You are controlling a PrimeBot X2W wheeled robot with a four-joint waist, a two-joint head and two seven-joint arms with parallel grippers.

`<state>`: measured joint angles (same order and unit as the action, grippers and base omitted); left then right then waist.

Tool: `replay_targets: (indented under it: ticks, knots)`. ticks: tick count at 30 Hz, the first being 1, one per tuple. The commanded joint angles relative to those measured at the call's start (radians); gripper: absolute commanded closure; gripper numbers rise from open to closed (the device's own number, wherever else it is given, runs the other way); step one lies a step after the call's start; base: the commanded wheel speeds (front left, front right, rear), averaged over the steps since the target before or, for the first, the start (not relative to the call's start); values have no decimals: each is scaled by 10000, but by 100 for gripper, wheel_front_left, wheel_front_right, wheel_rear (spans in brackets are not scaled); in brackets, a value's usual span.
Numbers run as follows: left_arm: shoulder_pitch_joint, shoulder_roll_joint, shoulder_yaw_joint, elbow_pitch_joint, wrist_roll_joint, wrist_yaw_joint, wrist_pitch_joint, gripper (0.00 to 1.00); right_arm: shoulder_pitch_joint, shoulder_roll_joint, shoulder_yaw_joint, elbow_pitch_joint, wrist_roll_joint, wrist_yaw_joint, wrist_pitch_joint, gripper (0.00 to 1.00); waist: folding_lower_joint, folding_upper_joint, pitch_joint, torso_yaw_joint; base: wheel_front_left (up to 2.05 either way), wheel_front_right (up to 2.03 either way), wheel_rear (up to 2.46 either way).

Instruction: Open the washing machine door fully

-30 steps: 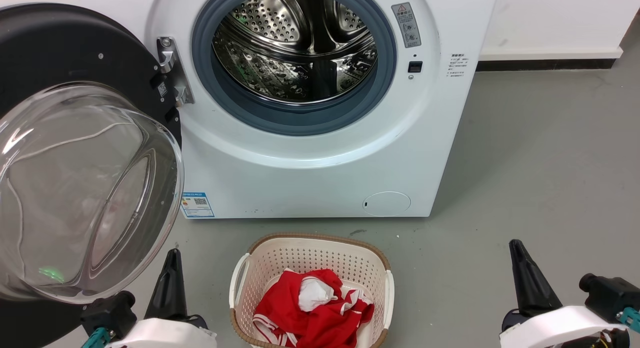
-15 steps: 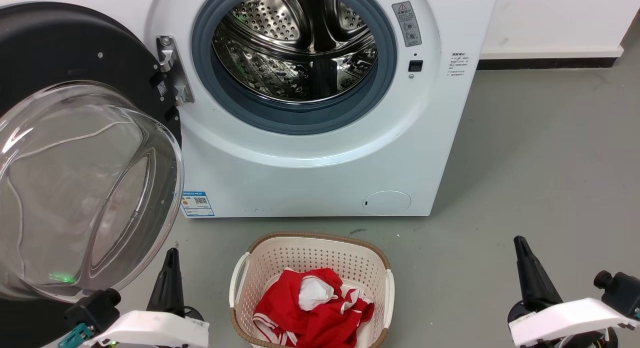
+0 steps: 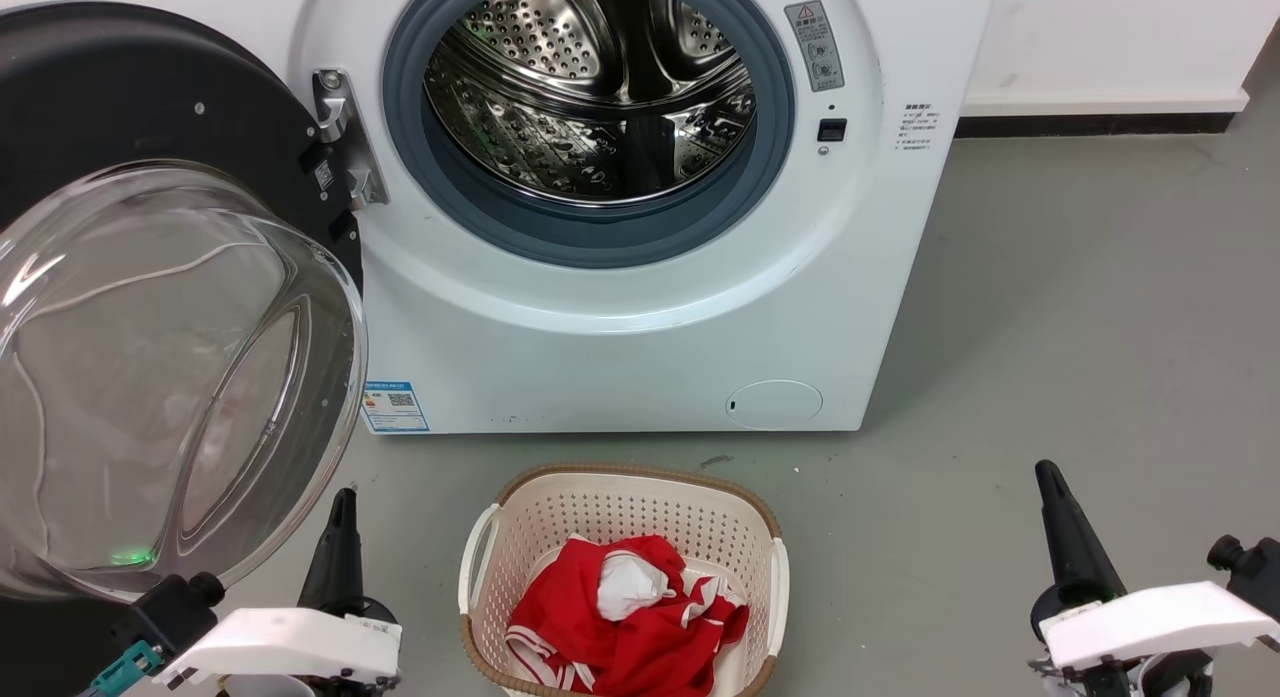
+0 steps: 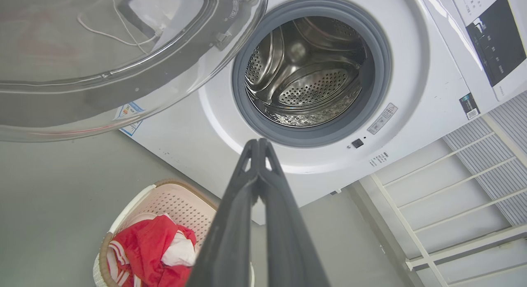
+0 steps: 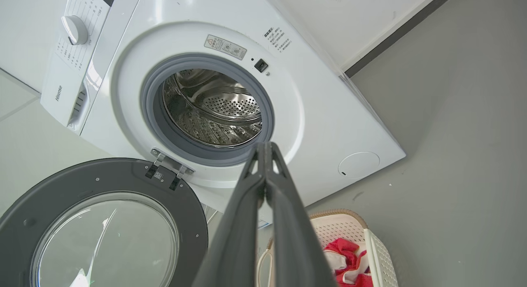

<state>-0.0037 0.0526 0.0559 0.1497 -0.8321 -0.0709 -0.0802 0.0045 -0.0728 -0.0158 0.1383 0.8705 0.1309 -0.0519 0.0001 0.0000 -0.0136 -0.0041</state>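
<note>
The washing machine door stands swung wide to the left on its metal hinge, its black ring and clear glass bowl facing me. The same door fills the lower left of the right wrist view, and its glass spans the top left of the left wrist view. Behind it the steel drum lies exposed inside the grey rubber ring. My left gripper is shut and empty, just below the glass bowl, apart from it. My right gripper is shut and empty over the floor at the lower right.
A cream laundry basket with red and white clothes stands on the grey floor in front of the machine, between my arms. A white wall with a dark skirting runs behind at the right. A white rack stands beside the machine.
Both arms have edged away from the bottom edge, the left gripper slightly leftward and the right gripper slightly rightward. The door has not moved.
</note>
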Motion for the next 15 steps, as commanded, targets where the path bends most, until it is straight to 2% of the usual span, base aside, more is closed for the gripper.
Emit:
replay_targets:
  ticks: [1,15]
  knots:
    - [-244,23,58,-56,-309,-83,89,100,-267,-78,-29,-43,327,0,47,100,-1,0,3,1,0,0,0]
    - [-456,13,183,179,-2031,-205,520,100,-474,-95,-142,200,2053,0,326,100,-1,0,31,8,0,0,0]
